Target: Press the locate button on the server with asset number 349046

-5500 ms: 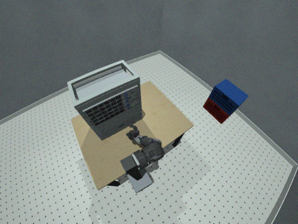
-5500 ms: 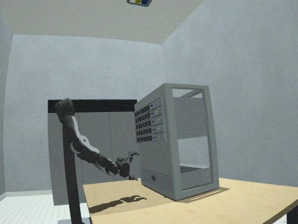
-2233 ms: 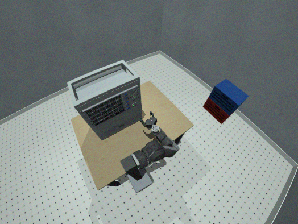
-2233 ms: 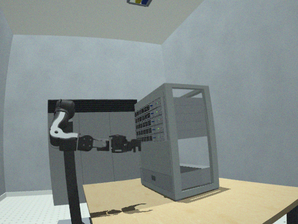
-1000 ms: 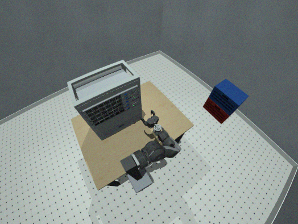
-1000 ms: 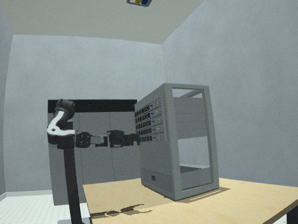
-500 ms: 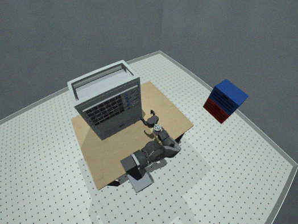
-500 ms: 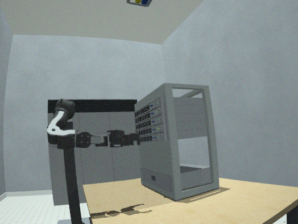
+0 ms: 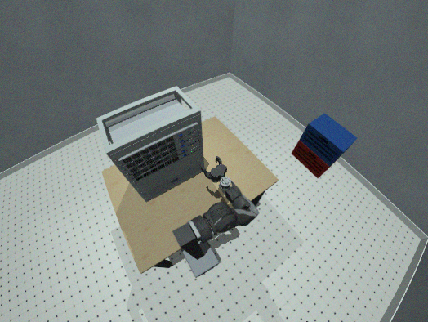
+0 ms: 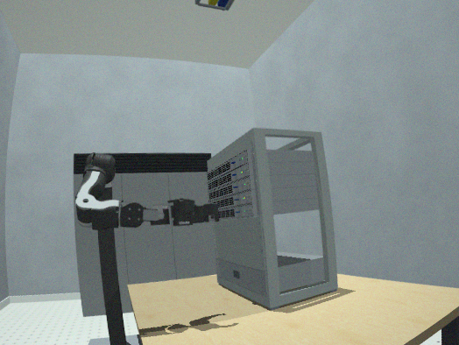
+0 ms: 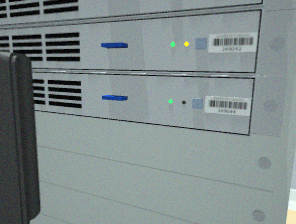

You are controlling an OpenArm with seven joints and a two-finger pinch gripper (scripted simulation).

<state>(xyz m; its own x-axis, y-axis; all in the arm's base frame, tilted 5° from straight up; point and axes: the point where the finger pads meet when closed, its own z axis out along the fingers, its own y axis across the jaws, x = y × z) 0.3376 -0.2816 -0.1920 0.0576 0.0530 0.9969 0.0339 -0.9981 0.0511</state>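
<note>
Pale grey rack on a tan table; its servers carry black vent slots, blue handles, green and amber lights, and barcode labels. Blue crate over a red crate on the white black-dotted floor

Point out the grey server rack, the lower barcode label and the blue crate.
Grey server rack [image 10: 321, 210], exterior view, its front corner post.
Lower barcode label [image 11: 228, 105], wrist view, its middle.
Blue crate [image 9: 332, 132], top view, its lid.
</note>
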